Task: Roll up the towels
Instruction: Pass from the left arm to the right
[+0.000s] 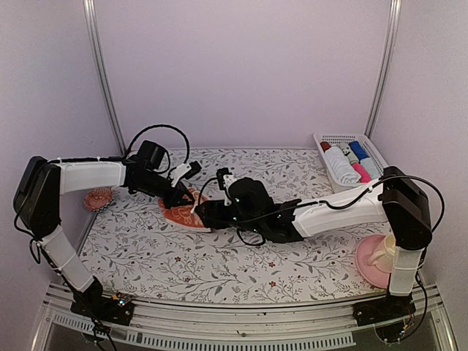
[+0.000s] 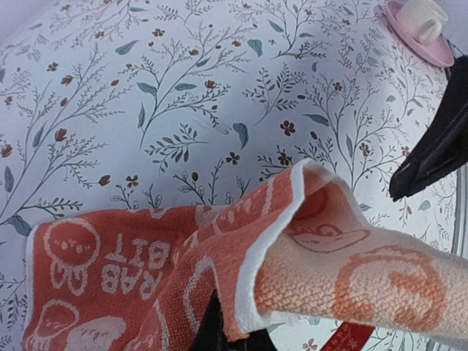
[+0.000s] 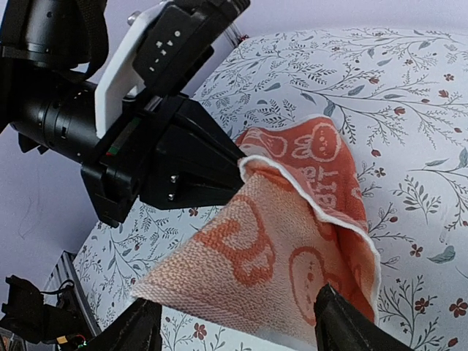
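The orange-red towel [image 1: 183, 215] with white cartoon prints lies on the flowered tablecloth left of centre, one corner lifted and folded over. My left gripper [image 1: 184, 199] is shut on that raised corner; the right wrist view shows its tips [image 3: 232, 162] pinching the white-edged corner of the towel [image 3: 278, 248]. My right gripper [image 1: 206, 214] is open, its two fingers [image 3: 139, 329] wide apart with the towel's hanging fold between them. In the left wrist view the towel [image 2: 146, 270] drapes over my left gripper [image 2: 234, 333]. No spread light blue towel is in view.
A white basket [image 1: 322, 139] at the back right holds several rolled cloths, one of them light blue. A pink plate [image 1: 365, 269] with a cream cup stands at the front right, also in the left wrist view [image 2: 428, 45]. A small pink dish [image 1: 97, 199] sits at the left edge.
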Controlling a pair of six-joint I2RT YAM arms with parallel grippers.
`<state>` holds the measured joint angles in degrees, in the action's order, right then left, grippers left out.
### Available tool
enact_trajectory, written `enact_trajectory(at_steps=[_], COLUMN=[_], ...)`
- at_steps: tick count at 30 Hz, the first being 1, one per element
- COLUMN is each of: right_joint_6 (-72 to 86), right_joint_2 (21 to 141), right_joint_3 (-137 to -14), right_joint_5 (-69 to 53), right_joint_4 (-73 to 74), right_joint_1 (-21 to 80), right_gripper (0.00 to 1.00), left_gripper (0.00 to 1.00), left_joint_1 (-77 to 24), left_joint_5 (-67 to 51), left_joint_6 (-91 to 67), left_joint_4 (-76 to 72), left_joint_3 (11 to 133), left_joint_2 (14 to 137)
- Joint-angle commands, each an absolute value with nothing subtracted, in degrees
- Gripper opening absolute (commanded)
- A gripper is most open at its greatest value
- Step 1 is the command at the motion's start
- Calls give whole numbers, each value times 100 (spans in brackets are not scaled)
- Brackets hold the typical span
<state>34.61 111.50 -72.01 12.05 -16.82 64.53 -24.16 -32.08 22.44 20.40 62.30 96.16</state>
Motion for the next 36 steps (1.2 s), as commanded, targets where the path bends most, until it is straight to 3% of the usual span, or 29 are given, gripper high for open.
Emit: enact_trajectory(at_steps=[1, 6, 8, 10, 11, 22, 32, 34, 36], right_joint_6=[3164, 2830, 2726, 2648, 2626, 2360, 2299, 2296, 2318], right_joint_2=[11365, 11666, 11741, 11732, 11659, 9740, 8557, 8510, 8566], right_joint_3=[-7479, -7880, -7993, -8005, -7969, -6373, -5674, -5650, -5681], right_joint_5=[1299, 1415, 1488, 1612, 1732, 2953, 2609, 2541, 2542], right_joint_4=[-1603, -1200, -1073, -990, -951, -437, 297, 463, 692], right_joint_1=[6490, 6486, 6491, 6494, 6493, 6428, 6341, 6329, 6300], right_gripper=[70, 54, 38, 12, 4, 2, 2, 2, 2], left_gripper=[0, 0, 0, 0, 0, 0, 1, 15, 41], left_joint_1=[-2505, -2518, -2514, -2518, -2514, -2100, -2039, -2039, -2072], left_joint_5=[-3258, -3304, -3330, -3364, -3384, -3534, -2368, -2280, -2442], left_joint_6=[2303, 2358, 2400, 2444, 2481, 2732, 2530, 2493, 2495], left_joint_4=[1966, 2067, 2110, 2167, 2210, 2630, 2290, 2168, 2185], left_joint_3=[6248, 6302, 6306, 6317, 6346, 6815, 7302, 7321, 7315], left_joint_2=[9713, 9750, 9737, 9730, 9715, 9465, 10092, 10174, 10162])
